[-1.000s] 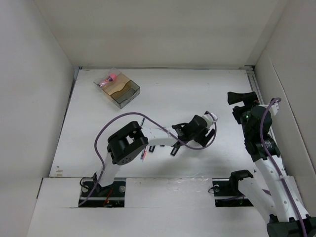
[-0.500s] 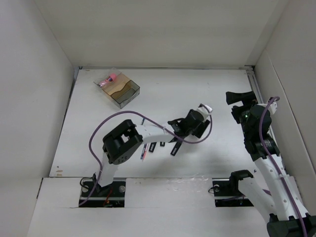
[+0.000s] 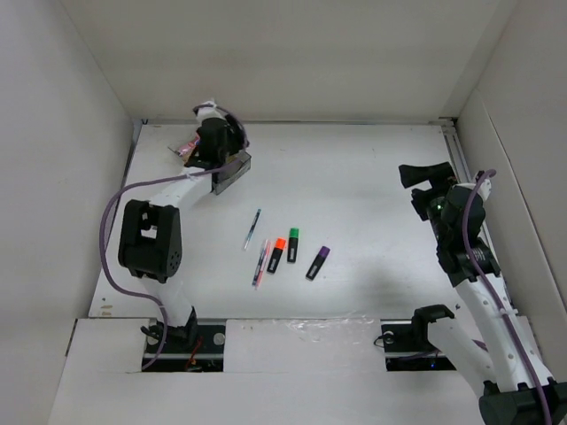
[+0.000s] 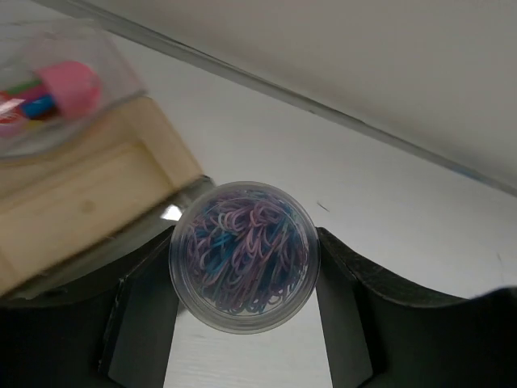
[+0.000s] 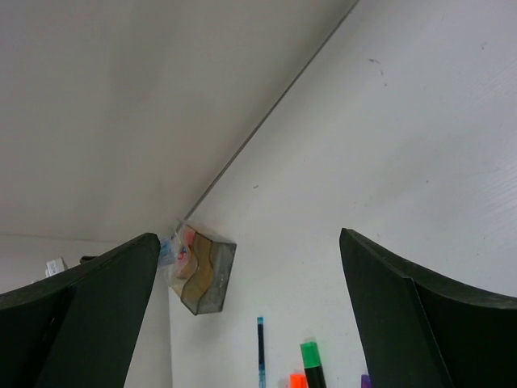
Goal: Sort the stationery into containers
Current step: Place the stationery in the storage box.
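My left gripper (image 4: 245, 291) clamps the paper-clip tub (image 4: 244, 255) across its round wall, far left: light, slick, I judge. Right gripper (image 5: 250, 323) gapes empty.

Top external: fixed, high behind the arm bases, facing down; takes in the whole table (image 3: 372, 177) from far off.
Left wrist: very near, angled down toward the back wall; a jar (image 4: 244, 257) fills mid-frame, the box (image 4: 81, 202) at left.
Right wrist: raised, facing across the table to the far left corner, from a distance.
Shared: box in all three; pen (image 3: 252, 228) and green highlighter (image 3: 292, 244) in top external and right wrist.
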`<state>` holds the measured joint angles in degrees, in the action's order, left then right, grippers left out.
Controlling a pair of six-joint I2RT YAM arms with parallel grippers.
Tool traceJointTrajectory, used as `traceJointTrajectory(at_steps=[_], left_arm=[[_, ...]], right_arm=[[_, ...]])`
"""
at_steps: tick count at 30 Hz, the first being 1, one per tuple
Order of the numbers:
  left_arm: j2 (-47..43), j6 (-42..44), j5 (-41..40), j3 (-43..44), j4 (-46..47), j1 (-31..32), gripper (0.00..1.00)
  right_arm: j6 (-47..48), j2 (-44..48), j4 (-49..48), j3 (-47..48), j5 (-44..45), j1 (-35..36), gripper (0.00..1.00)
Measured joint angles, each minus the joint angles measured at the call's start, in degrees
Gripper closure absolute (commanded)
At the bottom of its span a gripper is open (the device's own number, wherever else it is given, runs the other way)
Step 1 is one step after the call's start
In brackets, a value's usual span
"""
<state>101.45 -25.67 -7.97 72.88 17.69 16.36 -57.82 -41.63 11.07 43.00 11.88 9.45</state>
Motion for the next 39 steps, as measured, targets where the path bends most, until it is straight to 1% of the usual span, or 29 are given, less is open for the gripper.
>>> traceJointTrajectory(at_steps=[2, 4, 7, 13, 16, 22, 23, 27, 29, 32, 33, 36, 39], left_arm=[[1.0, -1.0, 0.2, 0.6, -0.6, -4.5, 0.61], [3.2, -1.2, 0.3, 3.1, -2.4, -7.1, 0.61], [7.0, -1.1, 0.5, 6.9, -3.5, -8.7, 0.61], [12.6, 0.0, 1.9, 11.9, -5.8, -9.7, 0.61], [15.6, 1.3, 1.8, 16.0, -8.0, -10.1, 0.59], [17.6, 2.8, 1.0, 19.7, -9.5, -10.1, 0.59], [17.8, 3.0, 0.8, 20.2, -9.6, -10.1, 0.58], [18.7, 3.6, 0.0, 21.0, -9.7, -10.1, 0.58], [19.3, 3.8, -0.2, 21.1, -9.9, -10.1, 0.57], [20.4, 4.2, -0.6, 21.1, -10.1, -10.1, 0.51], [20.8, 4.2, -0.7, 21.1, -10.1, -10.1, 0.51], [21.7, 4.2, -1.0, 21.1, -10.4, -10.1, 0.45], [22.3, 4.3, -1.1, 21.1, -10.4, -10.1, 0.42]], right_arm=[[0.2, -0.3, 0.0, 0.0, -0.7, 0.0, 0.01], [0.4, -0.5, -0.2, 0.0, -1.0, 0.0, 0.01], [0.6, -1.0, -0.5, 0.0, -2.3, 0.0, 0.01], [0.7, -1.8, -1.3, 0.0, -3.8, 0.0, 0.02], [0.7, -1.9, -1.3, 0.0, -4.4, 0.0, 0.02], [0.7, -1.9, -1.3, 0.0, -4.9, 0.0, 0.02], [0.7, -1.9, -1.3, 0.0, -4.9, 0.0, 0.02], [0.7, -1.9, -1.3, 0.0, -5.1, 0.0, 0.02], [0.7, -1.9, -1.3, 0.0, -5.1, 0.0, 0.02], [0.7, -1.9, -1.3, 0.0, -5.3, 0.0, 0.02], [0.7, -1.9, -1.3, 0.0, -5.3, 0.0, 0.02], [0.7, -1.9, -1.3, 0.0, -5.4, 0.0, 0.02], [0.7, -1.9, -1.3, 0.0, -5.5, 0.0, 0.02]])
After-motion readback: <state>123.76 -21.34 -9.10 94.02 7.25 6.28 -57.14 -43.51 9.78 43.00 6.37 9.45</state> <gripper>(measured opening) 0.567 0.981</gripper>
